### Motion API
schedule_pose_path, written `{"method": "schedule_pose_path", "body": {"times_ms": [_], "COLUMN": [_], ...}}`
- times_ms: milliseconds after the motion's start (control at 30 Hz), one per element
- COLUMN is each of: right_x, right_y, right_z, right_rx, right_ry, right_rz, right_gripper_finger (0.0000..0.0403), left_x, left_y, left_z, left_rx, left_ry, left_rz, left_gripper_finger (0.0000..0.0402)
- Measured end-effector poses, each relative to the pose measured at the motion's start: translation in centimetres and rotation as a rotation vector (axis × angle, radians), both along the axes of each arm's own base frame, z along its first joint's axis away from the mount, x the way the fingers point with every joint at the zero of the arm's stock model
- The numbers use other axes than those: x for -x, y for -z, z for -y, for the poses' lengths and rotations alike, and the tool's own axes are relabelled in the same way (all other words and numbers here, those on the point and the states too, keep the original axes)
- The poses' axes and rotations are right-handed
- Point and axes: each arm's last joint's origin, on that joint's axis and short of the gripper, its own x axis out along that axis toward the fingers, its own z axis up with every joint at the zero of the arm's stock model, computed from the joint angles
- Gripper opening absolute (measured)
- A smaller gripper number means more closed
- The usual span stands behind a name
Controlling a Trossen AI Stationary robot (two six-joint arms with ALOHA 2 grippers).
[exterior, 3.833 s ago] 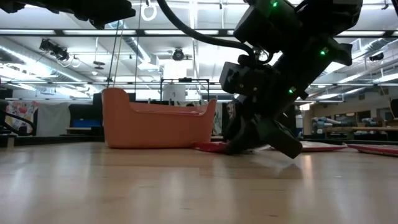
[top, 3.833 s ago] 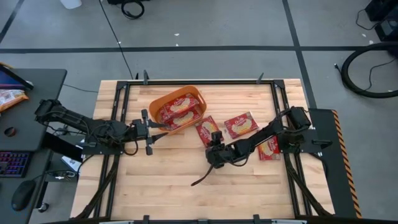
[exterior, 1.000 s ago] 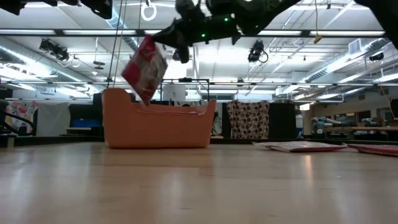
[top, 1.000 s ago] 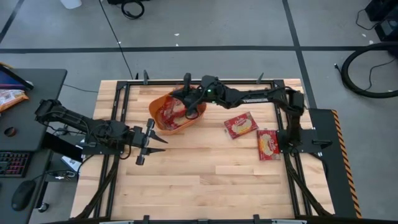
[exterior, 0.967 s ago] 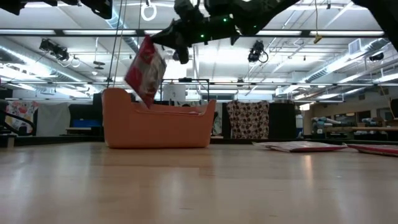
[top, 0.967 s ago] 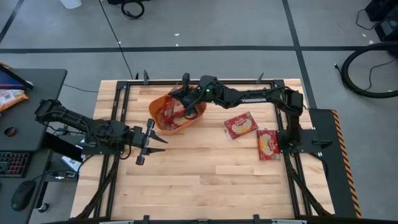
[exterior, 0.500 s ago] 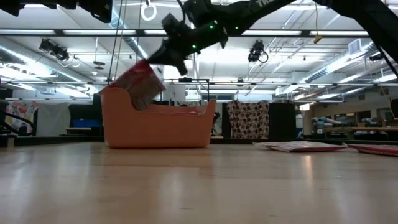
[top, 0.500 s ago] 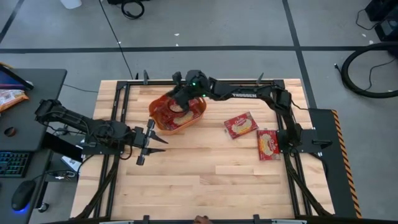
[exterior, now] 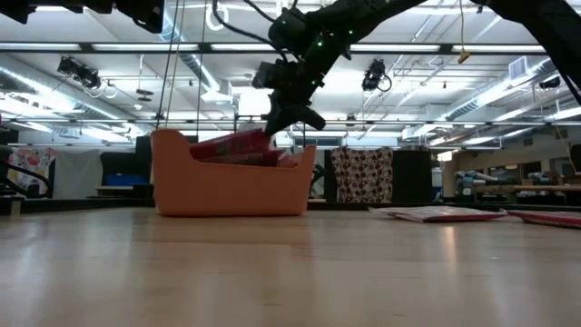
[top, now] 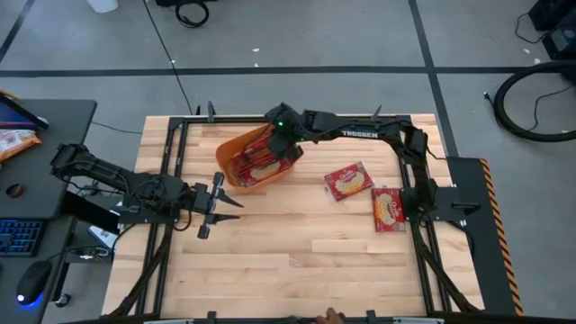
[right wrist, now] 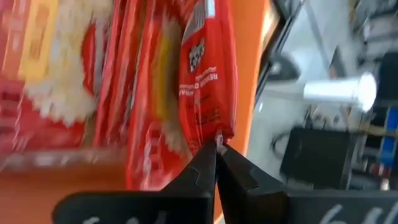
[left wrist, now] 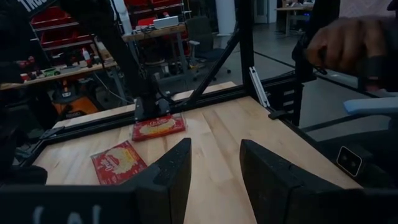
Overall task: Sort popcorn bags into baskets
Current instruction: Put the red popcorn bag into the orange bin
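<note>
The orange basket [top: 236, 146] stands at the table's far middle with several red popcorn bags stacked in it. My right gripper [top: 277, 144] reaches over it from the right, shut on the top popcorn bag [exterior: 238, 145], which lies across the stack above the rim. Two more popcorn bags [top: 348, 180] [top: 389, 209] lie flat on the table to the right. My left gripper [top: 225, 196] hovers open just near of the basket, with nothing between its fingers [left wrist: 180, 165]. My right gripper pinches one corner of the top popcorn bag [right wrist: 217, 134] between its two fingertips, which slant down from the table's right. The bag's far part rests on the stack in the basket [exterior: 227, 186], roughly level.
A black frame rail [top: 297, 118] runs along the table's far edge behind the basket. A person's hand [left wrist: 348, 40] shows at the table's near edge. Bare wood lies across the near half of the table [top: 297, 261].
My right gripper has come down over the basket and tipped downward, still shut. The popcorn bag, which hung upright below it above the basket's left end, has swung over and now lies flat on the stack inside.
</note>
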Motion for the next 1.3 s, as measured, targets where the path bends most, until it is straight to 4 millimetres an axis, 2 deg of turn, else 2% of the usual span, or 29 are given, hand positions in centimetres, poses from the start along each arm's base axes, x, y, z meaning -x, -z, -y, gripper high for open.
{"method": "schedule_pose_path", "body": {"times_ms": [133, 267, 433, 533, 667, 767, 867, 1067, 1300], "right_x": [0.6, 1.1, 1.3, 1.6, 2.2, 3.2, 4.6, 7.0, 10.1], "right_y": [0.4, 0.9, 0.8, -0.1, -1.5, -2.5, -2.6, -0.9, 4.0], "right_z": [0.1, -0.4, -2.2, -3.9, -6.1, -7.4, -8.2, -8.8, -10.4], "right_rx": [0.005, -0.013, 0.033, 0.102, 0.127, 0.067, -0.026, -0.257, -0.231], "right_ry": [0.100, 0.174, 0.313, 0.367, 0.416, 0.475, 0.561, 0.792, 0.917], "right_rz": [-0.067, -0.130, -0.157, -0.159, -0.127, -0.107, -0.147, -0.302, -0.492], "right_gripper_finger": [0.0032, 0.0070, 0.0125, 0.0145, 0.0155, 0.0154, 0.0154, 0.0154, 0.0154], "left_x": [0.0, 0.0, 0.0, 0.0, 0.0, 0.0, 0.0, 0.0, 0.0], "left_y": [0.0, 0.0, 0.0, 0.0, -0.2, -0.2, -0.2, -0.3, -0.5], "left_z": [0.0, 0.0, 0.0, 0.0, 0.0, 0.0, 0.0, 0.0, 0.0], "left_rx": [0.000, 0.000, -0.001, -0.024, -0.051, -0.054, -0.056, -0.106, -0.120], "left_ry": [0.000, 0.000, 0.000, 0.001, 0.003, 0.003, 0.003, 0.005, 0.005], "left_rz": [0.000, 0.001, 0.001, 0.010, 0.031, 0.031, 0.031, 0.053, 0.070], "left_gripper_finger": [0.0141, 0.0141, 0.0141, 0.0141, 0.0141, 0.0141, 0.0141, 0.0141, 0.0141]}}
